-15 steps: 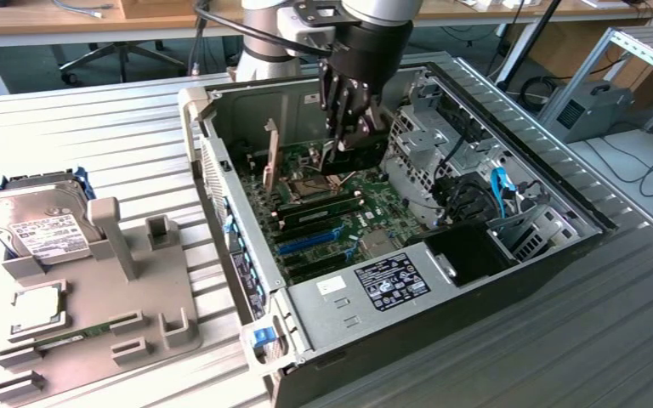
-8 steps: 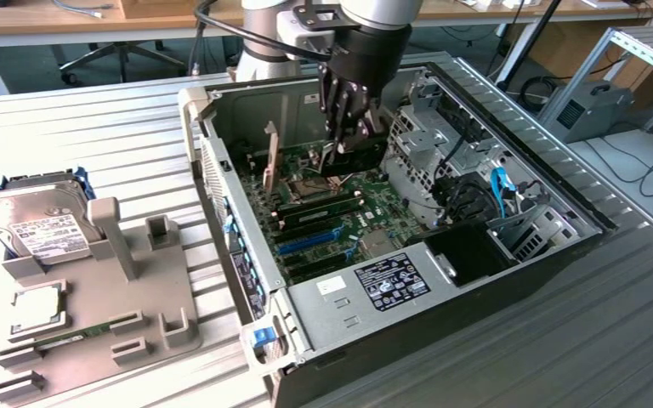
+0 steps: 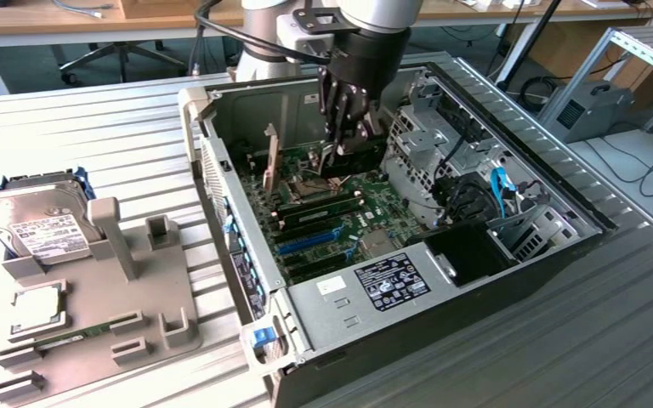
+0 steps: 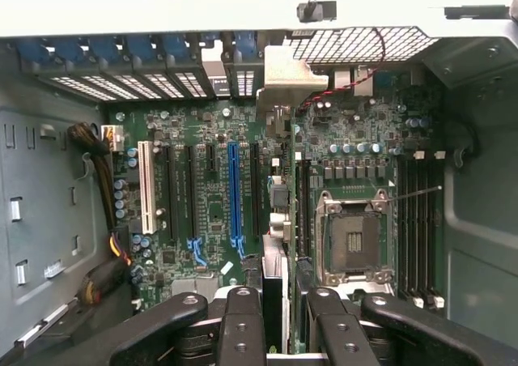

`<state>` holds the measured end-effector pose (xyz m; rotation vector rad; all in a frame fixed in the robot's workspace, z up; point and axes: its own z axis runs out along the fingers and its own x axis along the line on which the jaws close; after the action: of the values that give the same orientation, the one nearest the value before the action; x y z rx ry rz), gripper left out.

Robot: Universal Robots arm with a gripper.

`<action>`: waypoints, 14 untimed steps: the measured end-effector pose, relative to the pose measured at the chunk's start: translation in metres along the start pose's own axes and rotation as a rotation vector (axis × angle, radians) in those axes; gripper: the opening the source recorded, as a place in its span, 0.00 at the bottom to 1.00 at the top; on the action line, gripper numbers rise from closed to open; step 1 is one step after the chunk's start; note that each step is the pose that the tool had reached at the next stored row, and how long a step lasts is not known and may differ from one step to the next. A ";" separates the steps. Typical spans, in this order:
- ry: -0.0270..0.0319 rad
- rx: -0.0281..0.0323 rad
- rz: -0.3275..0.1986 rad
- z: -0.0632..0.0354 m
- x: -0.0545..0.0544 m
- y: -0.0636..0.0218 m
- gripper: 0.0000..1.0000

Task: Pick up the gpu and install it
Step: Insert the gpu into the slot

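Observation:
My gripper (image 3: 347,134) reaches down into the open computer case (image 3: 553,246), shut on the gpu (image 3: 355,155), a thin black card held on edge. In the wrist view the gpu (image 4: 275,273) runs edge-on away from between my fingers (image 4: 241,325), and its silver bracket (image 4: 290,68) lies by the rear slot openings. The card stands over the motherboard (image 4: 210,212), between the black expansion slots next to the blue slot (image 4: 234,189) and the CPU socket (image 4: 356,240). I cannot tell whether its lower edge touches a slot.
A white slot (image 4: 146,186) and a cable bundle (image 4: 105,220) lie to one side of the board. Outside the case, on the exterior view's left, a grey fixture (image 3: 133,314) carries a silver hard drive (image 3: 43,228), a processor chip (image 3: 37,310) and a memory stick (image 3: 71,340).

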<state>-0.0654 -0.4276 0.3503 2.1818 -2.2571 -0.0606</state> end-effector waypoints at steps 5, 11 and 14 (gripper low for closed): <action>0.0000 0.0000 0.000 0.0020 0.000 -0.0001 0.26; -0.0001 0.0001 -0.001 0.0043 0.000 -0.0001 0.26; -0.0001 0.0000 -0.001 0.0053 0.000 -0.0002 0.26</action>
<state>-0.0654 -0.4276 0.3451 2.1826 -2.2565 -0.0606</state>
